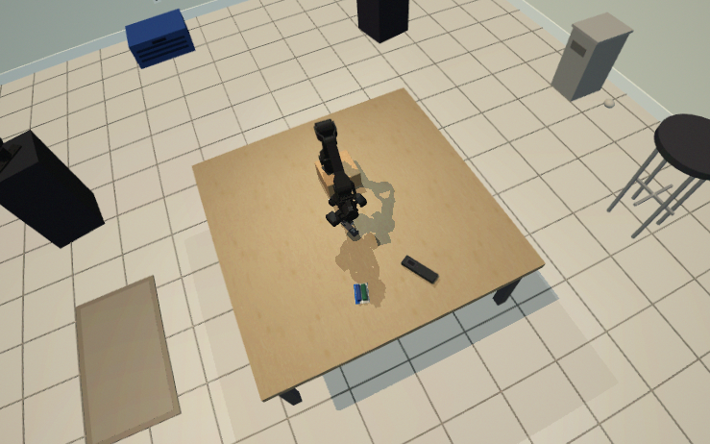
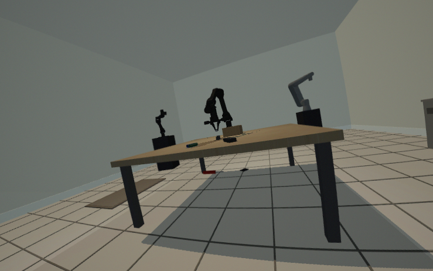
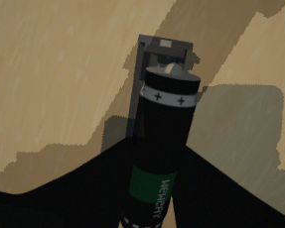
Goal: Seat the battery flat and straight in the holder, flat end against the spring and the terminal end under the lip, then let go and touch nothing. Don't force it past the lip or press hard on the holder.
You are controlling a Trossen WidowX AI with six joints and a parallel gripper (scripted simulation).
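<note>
My gripper (image 2: 216, 129) (image 3: 154, 151) is shut on the battery (image 3: 161, 124), a black cylinder with a green band, a pale ring with plus marks and a silver terminal at its upper end in the wrist view. The grey holder (image 3: 166, 44) (image 2: 218, 137) lies on the table behind and below the battery. In the exterior view the fingertips are above the holder with a gap. In the wrist view the holder's far end wall and left wall show, and the battery is tilted slightly from the left wall's line. The battery and fingers hide the rest, including the holder's near end.
A black remote-like object (image 1: 419, 269) (image 2: 229, 139) lies on the table (image 1: 269, 331) (image 2: 295, 134). Blue and green cylinders (image 1: 361, 293) (image 2: 191, 145) lie side by side nearer the table's front edge. A wooden block (image 2: 232, 130) is at the arm's base.
</note>
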